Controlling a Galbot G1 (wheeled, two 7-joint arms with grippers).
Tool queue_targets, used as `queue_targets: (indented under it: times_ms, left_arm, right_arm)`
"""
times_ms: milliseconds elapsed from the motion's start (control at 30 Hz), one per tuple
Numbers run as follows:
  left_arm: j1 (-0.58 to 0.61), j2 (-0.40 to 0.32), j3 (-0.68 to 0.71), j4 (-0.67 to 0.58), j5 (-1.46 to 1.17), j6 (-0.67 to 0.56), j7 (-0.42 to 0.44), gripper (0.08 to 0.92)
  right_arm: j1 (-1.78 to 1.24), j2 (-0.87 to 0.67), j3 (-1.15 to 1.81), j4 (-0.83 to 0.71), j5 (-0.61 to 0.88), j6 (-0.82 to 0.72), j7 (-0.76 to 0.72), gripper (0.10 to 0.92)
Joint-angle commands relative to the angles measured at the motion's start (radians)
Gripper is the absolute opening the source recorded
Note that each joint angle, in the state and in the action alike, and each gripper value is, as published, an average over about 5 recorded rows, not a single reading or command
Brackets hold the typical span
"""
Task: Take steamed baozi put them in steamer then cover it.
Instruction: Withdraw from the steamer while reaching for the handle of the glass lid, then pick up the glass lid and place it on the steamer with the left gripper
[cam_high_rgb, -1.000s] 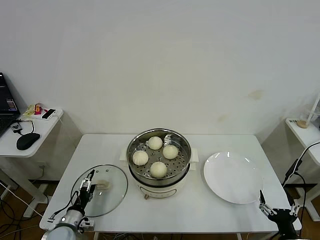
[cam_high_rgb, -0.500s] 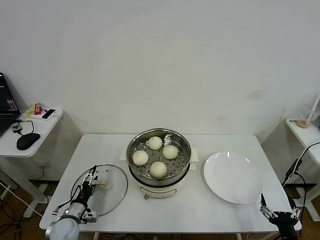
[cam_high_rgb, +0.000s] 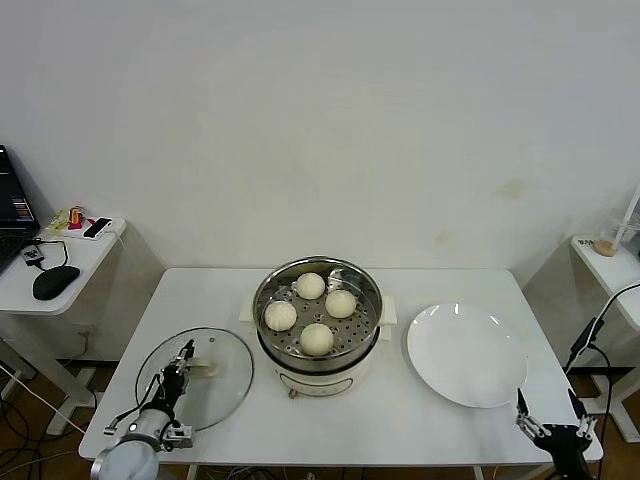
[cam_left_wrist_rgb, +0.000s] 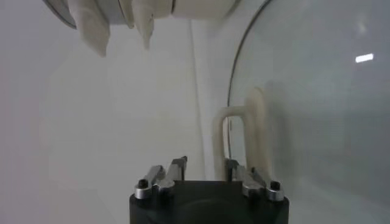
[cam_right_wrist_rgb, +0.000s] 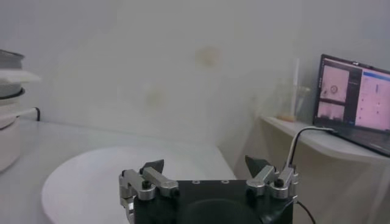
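- Where the table (cam_high_rgb: 330, 425) ends at far left, a gap, then a side desk with a mouse (cam_high_rgb: 55, 282); bare tabletop between that edge and the cover (cam_high_rgb: 225, 385).
- Cover flat on the table near the front-left corner, rim close to the front edge and just beside the steamer (cam_high_rgb: 316, 372), apart from it.
- Left gripper (cam_high_rgb: 183, 358) low over the cover, reaching in from the front edge, right at the beige handle (cam_high_rgb: 207, 368); arm mostly cut off at the bottom of the head view.
- In the left wrist view, left gripper (cam_left_wrist_rgb: 204, 165) up against the foot of the handle (cam_left_wrist_rgb: 234, 137); cannot tell whether clenched on it or free of it.
- Steamer at table centre, uncovered, with open room above it.
- Four baozi (cam_high_rgb: 317, 338) on the perforated tray inside, spaced apart, none touching.
- White base partly hidden under the pot.
- Plate (cam_high_rgb: 465, 355) right of the steamer, clear of it, near the right edge.
- Right gripper (cam_high_rgb: 548, 430) parked at the front-right corner, beyond the plate, jaws spread wide and holding nothing; same in the right wrist view (cam_right_wrist_rgb: 204, 167).
- Right arm cut off at the bottom of the head view.
- Beyond the right edge, a gap, then a shelf only partly seen.
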Motion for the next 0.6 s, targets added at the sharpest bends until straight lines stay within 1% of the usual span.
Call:
queue_targets:
  times_ms: [33, 133, 233, 400, 600]
  left_arm:
    - [0.011, -0.007, -0.016, -0.026, -0.024, 0.001, -0.043, 0.255]
    - [0.032, 0.002, -0.032, -0.062, -0.021, 0.009, -0.058, 0.181]
    - [0.068, 0.024, -0.051, -0.112, -0.033, 0.021, -0.064, 0.151]
    - [0.108, 0.065, -0.096, -0.196, -0.108, 0.043, -0.052, 0.150]
    - [0.139, 0.144, -0.164, -0.293, -0.257, 0.064, 0.004, 0.150]
  right_arm:
    - [0.002, -0.006, -0.013, -0.002, 0.010, -0.008, -0.006, 0.823]
    - [0.002, -0.013, -0.019, -0.001, 0.016, -0.011, -0.013, 0.823]
    - [0.003, -0.020, -0.026, -0.003, 0.021, -0.014, -0.019, 0.823]
    - [0.009, -0.022, -0.037, -0.009, 0.017, -0.013, -0.022, 0.823]
    - [0.009, -0.019, -0.048, -0.005, 0.008, -0.009, -0.025, 0.823]
